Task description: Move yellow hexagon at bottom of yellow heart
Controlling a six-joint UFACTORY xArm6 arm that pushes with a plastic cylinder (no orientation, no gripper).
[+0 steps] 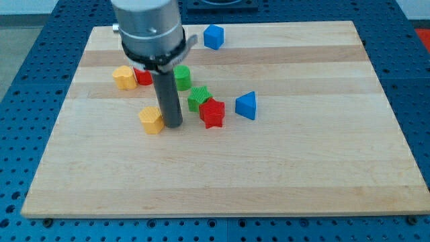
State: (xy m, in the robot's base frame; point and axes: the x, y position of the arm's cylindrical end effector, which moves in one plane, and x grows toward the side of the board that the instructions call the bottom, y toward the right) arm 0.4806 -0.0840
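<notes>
A yellow block that looks like the hexagon [152, 119] lies left of the board's middle. A yellow block that looks like the heart [124, 77] lies above it and to its left. My tip [173, 125] stands on the board just right of the hexagon, touching it or nearly so. The arm's grey body hides part of the board's top above the rod.
A red block [143, 76] touches the heart's right side. A green block [182, 77], a second green block [199, 98], a red star [211, 113] and a blue triangle [246, 105] lie right of the rod. A blue cube [213, 37] sits near the top edge of the wooden board [302, 168].
</notes>
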